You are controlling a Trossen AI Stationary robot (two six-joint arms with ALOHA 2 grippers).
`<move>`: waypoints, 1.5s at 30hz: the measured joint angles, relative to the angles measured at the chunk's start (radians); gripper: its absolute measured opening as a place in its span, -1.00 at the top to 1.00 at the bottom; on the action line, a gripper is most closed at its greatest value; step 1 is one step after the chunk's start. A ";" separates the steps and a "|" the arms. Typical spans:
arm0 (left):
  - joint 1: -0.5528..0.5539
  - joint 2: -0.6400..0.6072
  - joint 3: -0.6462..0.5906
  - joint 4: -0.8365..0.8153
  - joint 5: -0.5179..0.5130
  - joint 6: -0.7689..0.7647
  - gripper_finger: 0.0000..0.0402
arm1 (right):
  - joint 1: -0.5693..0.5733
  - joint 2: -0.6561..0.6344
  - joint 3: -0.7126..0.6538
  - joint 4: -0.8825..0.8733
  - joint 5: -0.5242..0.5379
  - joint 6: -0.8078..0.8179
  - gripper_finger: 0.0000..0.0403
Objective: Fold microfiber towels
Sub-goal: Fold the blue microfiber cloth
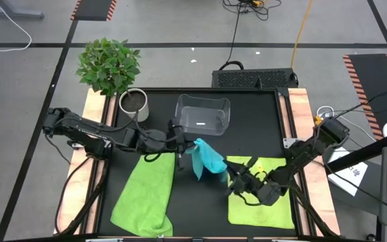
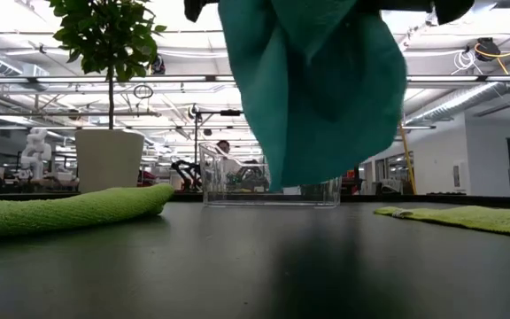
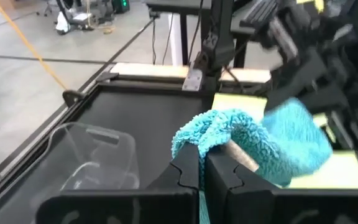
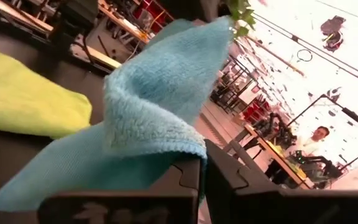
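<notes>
From above, the turquoise towel [image 1: 205, 160] hangs in the air over the middle of the black desk [image 1: 247, 114], stretched between the two arms. The left gripper [image 1: 182, 145] holds its left end, fingers shut on the cloth. The right gripper [image 1: 234, 178] holds the right end, fingers likewise closed on it. One lime-green towel [image 1: 144, 195] lies flat at the near left, rumpled along its near edge. The other green towel [image 1: 264, 195] lies at the near right, partly under the right arm. A clear plastic bin [image 1: 203, 113] sits toward the far middle, with a potted plant [image 1: 113, 70] at the far left corner.

From desk level, the turquoise cloth drapes in loose folds well clear of the surface, and the green towels lie low at either side.

In the left wrist view, the fingers [image 3: 188, 180] are pinched together on a bunched, fuzzy corner of the turquoise towel.

In the right wrist view, the fingers [image 4: 185, 180] clamp a hemmed edge, with the pile looped and plush above them. A person shows far off in the room.

The towel looks light, limp and grippy rather than slick. It will sag wherever it is unsupported, so corners and hems are probably the best places to hold.
</notes>
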 joint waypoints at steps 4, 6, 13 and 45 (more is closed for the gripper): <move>0.004 -0.015 0.000 -0.039 -0.007 0.002 0.98 | -0.041 -0.052 -0.052 -0.047 -0.006 0.049 1.00; 0.018 -0.027 0.000 -0.074 -0.015 0.002 0.99 | -0.066 -0.087 -0.086 -0.046 -0.011 0.061 1.00; 0.087 -0.071 0.000 -0.146 -0.021 0.033 0.98 | -0.199 -0.223 -0.208 -0.043 -0.176 0.101 1.00; -0.089 0.258 0.063 -0.242 0.181 -0.155 0.99 | -0.218 -0.306 -0.400 -0.262 -0.483 0.567 1.00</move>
